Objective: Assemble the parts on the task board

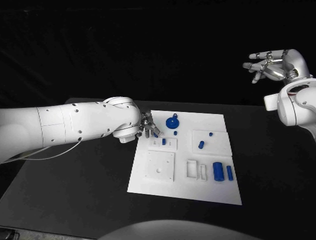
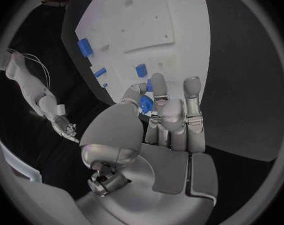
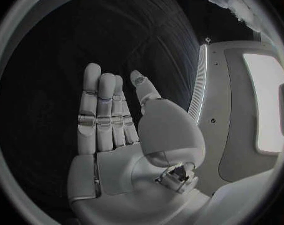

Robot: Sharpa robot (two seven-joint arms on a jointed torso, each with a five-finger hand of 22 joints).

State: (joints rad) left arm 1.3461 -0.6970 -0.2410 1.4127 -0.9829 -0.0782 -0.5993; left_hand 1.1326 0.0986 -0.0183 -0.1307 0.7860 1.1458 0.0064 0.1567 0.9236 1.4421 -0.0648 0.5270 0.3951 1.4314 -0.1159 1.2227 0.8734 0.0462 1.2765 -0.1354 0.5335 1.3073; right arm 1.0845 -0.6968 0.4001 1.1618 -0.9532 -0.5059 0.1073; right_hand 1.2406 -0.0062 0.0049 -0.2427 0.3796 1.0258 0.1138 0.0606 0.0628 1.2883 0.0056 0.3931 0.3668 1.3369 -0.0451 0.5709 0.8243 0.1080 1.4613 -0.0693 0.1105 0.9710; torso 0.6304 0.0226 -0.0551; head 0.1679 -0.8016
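Reaching in from the left of the head view, the left arm (image 1: 57, 125) carries the left hand (image 1: 145, 129) to the far-left part of the task board (image 1: 147, 182), its fingers pointing down at the board's upper-left area. In the left wrist view the fingertips (image 2: 158, 81) lie close together around a small blue part (image 2: 146, 103); the thumb and a finger appear to bear on it, but whether it is actually pinched cannot be told for certain.

The board itself lies flat in the middle of the black table (image 1: 64, 200). Just right of the left hand, a short blue peg (image 1: 164, 141) stands in a raised white block (image 1: 163, 143). Below that block sits a larger white square plate (image 1: 160, 165). Further right, near the board's far edge, a round blue disc with a knob (image 1: 172, 122) rests on the board, with a tiny blue piece (image 1: 175, 133) just below it. To the right again, a second white block (image 1: 208, 142) carries a small blue pin (image 1: 201, 144) and a smaller blue piece (image 1: 210, 134). Near the board's near-right corner, a large blue cylinder (image 1: 218, 171) and a slimmer blue rod (image 1: 230, 173) lie side by side, beside two white slots (image 1: 197, 169).

At the far right, the right hand (image 1: 267, 64) hangs raised, well apart from the board, fingers extended and holding nothing.
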